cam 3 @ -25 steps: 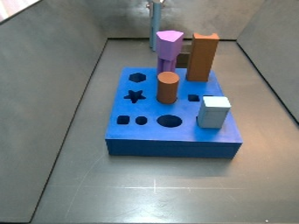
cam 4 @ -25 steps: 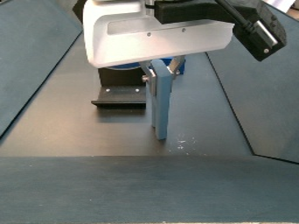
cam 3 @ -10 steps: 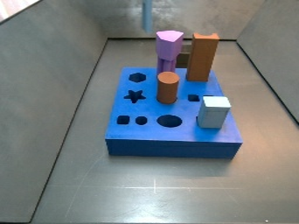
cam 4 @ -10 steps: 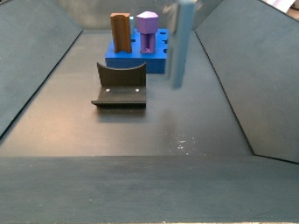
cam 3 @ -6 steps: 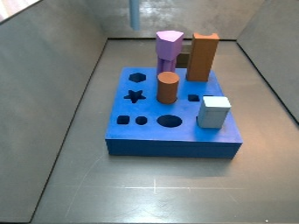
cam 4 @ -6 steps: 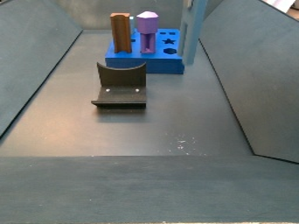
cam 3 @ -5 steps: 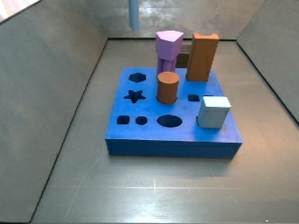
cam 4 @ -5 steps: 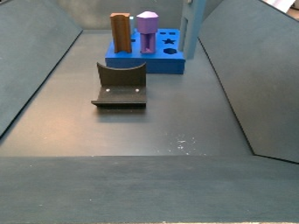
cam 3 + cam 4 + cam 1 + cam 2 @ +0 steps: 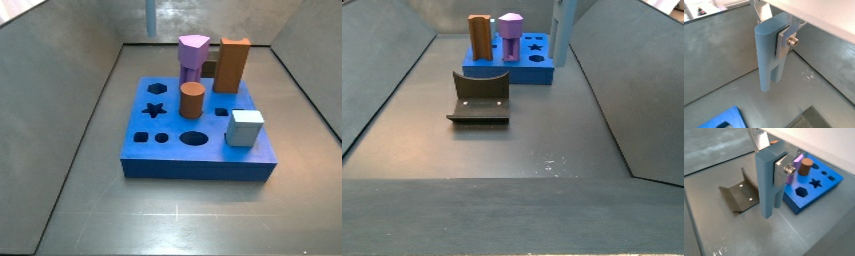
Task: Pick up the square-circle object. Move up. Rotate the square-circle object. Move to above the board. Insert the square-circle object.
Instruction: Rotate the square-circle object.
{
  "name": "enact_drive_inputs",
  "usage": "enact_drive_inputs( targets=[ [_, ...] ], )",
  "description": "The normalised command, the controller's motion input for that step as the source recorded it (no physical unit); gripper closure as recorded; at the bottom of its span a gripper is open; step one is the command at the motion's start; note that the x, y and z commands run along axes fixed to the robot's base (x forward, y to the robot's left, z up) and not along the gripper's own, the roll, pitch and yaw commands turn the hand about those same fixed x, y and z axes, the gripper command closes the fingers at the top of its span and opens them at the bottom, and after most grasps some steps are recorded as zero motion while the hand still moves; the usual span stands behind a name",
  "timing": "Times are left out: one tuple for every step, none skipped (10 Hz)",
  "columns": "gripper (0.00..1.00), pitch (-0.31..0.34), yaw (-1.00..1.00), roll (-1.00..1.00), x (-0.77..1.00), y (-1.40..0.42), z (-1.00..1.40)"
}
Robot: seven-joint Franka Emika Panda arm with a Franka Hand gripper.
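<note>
grey-blue square-circle object (image 9: pixel 769 55) clamped in gripper (image 9: pixel 777 41), one board (image 9: pixel 201 135), four pegs

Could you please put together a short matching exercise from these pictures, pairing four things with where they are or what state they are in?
Things:
1. square-circle object
2. fixture
3. pale grey-blue cube
4. orange-brown block

Places or states:
A. stands tall at the board's far edge
B. hangs upright, clamped in the gripper, clear of the floor
C. sits on the floor beside the board
D. sits low near the board's front right corner

Pairs: 1-B, 2-C, 3-D, 4-A
</note>
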Motion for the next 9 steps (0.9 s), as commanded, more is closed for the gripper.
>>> enact_drive_inputs(
  targets=[
    [1.00,0.033,-0.38,0.01,-0.02,-0.05,0.01],
    [1.00,0.031,-0.25,0.01,-0.02,-0.03,0.02],
    [1.00,0.030,-0.41,0.01,0.00,0.00,0.00],
    [1.00,0.029,-0.35,0.01,0.00,0.00,0.00],
    [1.00,0.028,-0.23,0.01,0.01,0.01,0.00],
    [1.00,0.027,-0.15,0.01,0.00,0.00,-1.00],
    [1.00,0.003,-0.09,0.01,0.01,0.00,-1.00],
    [1.00,-0.019,-0.07,0.00,0.02,0.00,-1.00],
    [1.00,-0.034,-0.06,-0.01,0.02,0.00,-1.00]
  ],
)
